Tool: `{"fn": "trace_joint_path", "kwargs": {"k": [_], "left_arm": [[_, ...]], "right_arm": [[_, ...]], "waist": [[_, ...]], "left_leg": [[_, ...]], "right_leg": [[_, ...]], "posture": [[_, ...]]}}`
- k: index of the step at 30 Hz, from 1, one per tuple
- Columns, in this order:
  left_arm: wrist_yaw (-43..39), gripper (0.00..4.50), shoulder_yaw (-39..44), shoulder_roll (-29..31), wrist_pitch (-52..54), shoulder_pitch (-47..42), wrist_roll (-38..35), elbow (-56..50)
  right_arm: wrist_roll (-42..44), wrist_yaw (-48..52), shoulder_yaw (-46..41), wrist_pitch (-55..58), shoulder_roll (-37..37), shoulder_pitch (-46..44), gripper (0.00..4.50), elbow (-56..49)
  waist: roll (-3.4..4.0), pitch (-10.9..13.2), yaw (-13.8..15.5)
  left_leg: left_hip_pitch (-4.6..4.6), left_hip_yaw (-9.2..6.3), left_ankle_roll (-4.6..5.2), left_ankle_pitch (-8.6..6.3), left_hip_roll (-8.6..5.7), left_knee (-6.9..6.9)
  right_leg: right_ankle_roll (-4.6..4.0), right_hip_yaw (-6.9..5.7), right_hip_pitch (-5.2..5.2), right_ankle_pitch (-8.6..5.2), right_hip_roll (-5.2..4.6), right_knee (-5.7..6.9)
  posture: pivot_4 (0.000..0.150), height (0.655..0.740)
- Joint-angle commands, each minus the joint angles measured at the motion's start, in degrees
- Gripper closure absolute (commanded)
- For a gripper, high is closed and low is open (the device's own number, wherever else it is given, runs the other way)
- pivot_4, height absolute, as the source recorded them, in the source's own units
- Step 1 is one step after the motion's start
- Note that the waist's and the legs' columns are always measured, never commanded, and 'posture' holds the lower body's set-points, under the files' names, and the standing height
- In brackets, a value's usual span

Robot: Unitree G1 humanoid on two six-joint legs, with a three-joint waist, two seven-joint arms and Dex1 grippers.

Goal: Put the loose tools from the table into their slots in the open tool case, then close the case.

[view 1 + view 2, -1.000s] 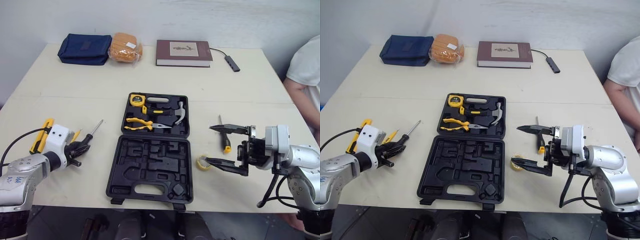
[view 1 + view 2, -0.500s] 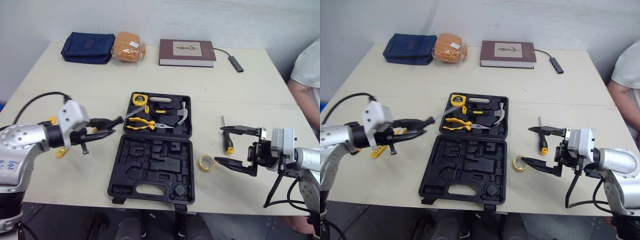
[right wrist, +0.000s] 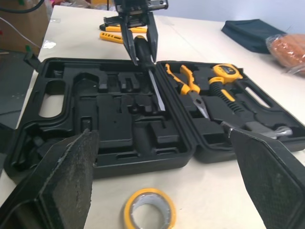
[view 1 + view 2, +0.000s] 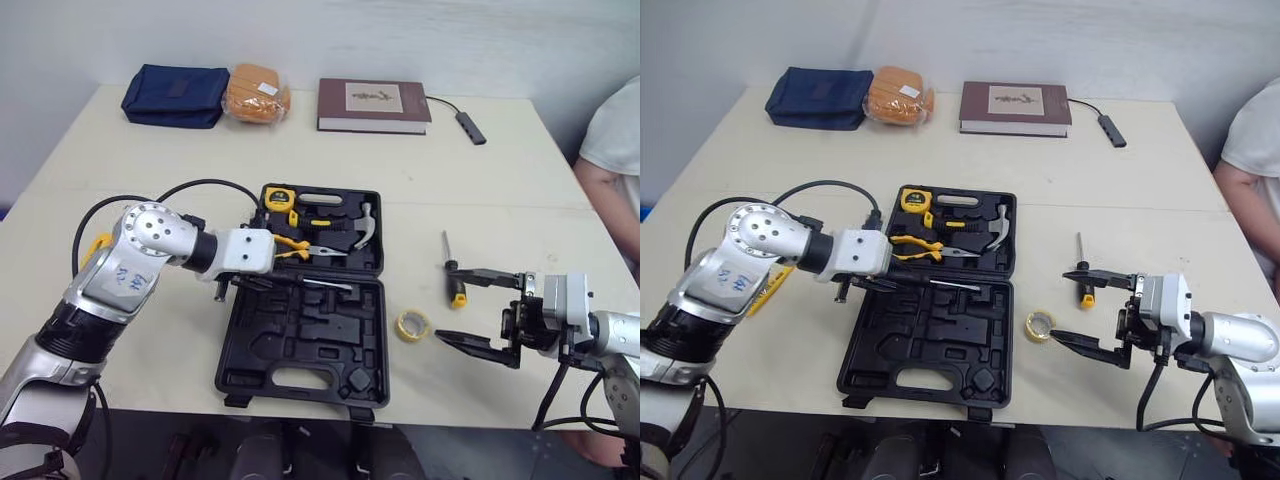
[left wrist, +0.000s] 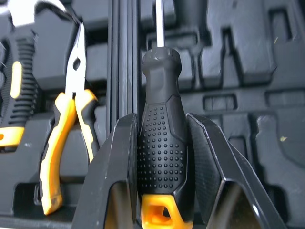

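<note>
Black moulded recesses lie unfilled across the near half of the tool case. Right of the case, level with that half, the right gripper is held spread wide above the table. A yellow tape roll is seen between it and the case, and a second screwdriver lies just beyond.

Over the case's hinge line the left gripper is pinched on the black handle of a screwdriver, its shaft laid roughly along the hinge. For a clean placement, the shaft should be lined up with a long narrow recess before it is lowered. The handle should be pressed down flat, and the fingers parted only once it is seated. Which recess fits cannot be told.

In the far half, pliers, hammer and tape measure are already seated.
</note>
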Motion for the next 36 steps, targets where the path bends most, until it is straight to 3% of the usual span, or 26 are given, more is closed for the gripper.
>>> {"fn": "trace_joint_path", "kwargs": {"k": [1, 21, 29, 30, 32, 35, 36], "left_arm": [[-0.5, 3.66, 0.7, -0.1, -1.0, -1.1, 1.0, 0.3], [1.5, 3.66, -1.4, -4.1, -3.9, 0.8, 7.5, 3.3], [0.0, 3.66, -1.2, -5.0, -4.0, 1.2, 6.9, 3.1], [0.5, 2.86, -1.2, -4.8, -4.6, 1.1, 7.6, 3.2], [1.7, 2.22, -0.8, -4.6, -7.9, 0.6, 8.6, 3.7], [2.0, 0.88, 0.6, -5.1, -10.6, -0.2, 7.3, 3.8], [1.9, 0.88, 1.1, -5.4, -10.1, -0.4, 6.5, 3.7]], "right_arm": [[0.4, -0.9, -1.9, -0.9, 0.0, 1.2, 0.00, -3.0], [0.0, -5.1, -0.1, 2.1, -0.8, -0.7, 0.00, -6.9], [0.1, -6.1, 0.6, 3.6, -0.7, -1.2, 0.00, -8.3], [0.1, -6.2, 0.7, 3.9, -0.8, -1.3, 0.00, -8.5], [0.2, -6.4, 0.7, 4.3, -0.9, -1.3, 0.00, -8.7], [0.4, -6.5, 0.6, 4.8, -0.8, -1.5, 0.00, -9.0], [0.4, -6.5, 0.6, 4.9, -0.8, -1.6, 0.00, -9.0]], "waist": [[0.00, 0.0, 0.0], [0.00, 0.0, 0.0], [0.00, 0.0, 0.1], [0.00, 0.0, 0.1], [0.00, 0.0, 0.1], [0.00, 0.0, 0.1], [0.00, 0.0, 0.1]], "left_leg": [[-0.05, -0.02, 0.01, -0.04, 0.04, 0.07], [-0.07, -0.03, 0.01, -0.09, 0.16, 0.20], [-0.08, -0.04, 0.07, -0.12, 0.14, 0.26], [-0.07, -0.04, 0.07, -0.12, 0.14, 0.26], [-0.08, -0.04, 0.07, -0.12, 0.15, 0.26], [-0.07, -0.04, 0.07, -0.12, 0.15, 0.26], [-0.07, -0.04, 0.07, -0.12, 0.15, 0.26]], "right_leg": [[0.00, 0.00, 0.00, 0.00, 0.00, 0.00], [-0.04, 0.05, 0.00, -0.02, 0.03, 0.05], [-0.03, 0.05, 0.03, -0.01, 0.01, 0.06], [-0.03, 0.05, 0.03, -0.01, 0.01, 0.06], [-0.03, 0.05, 0.03, -0.01, 0.02, 0.06], [-0.03, 0.06, 0.03, -0.01, 0.00, 0.06], [-0.03, 0.06, 0.03, -0.01, 0.01, 0.06]], "posture": [[0.150, 0.7400], [0.150, 0.7400], [0.150, 0.7400], [0.150, 0.7400], [0.150, 0.7400], [0.150, 0.7400], [0.150, 0.7400]]}}
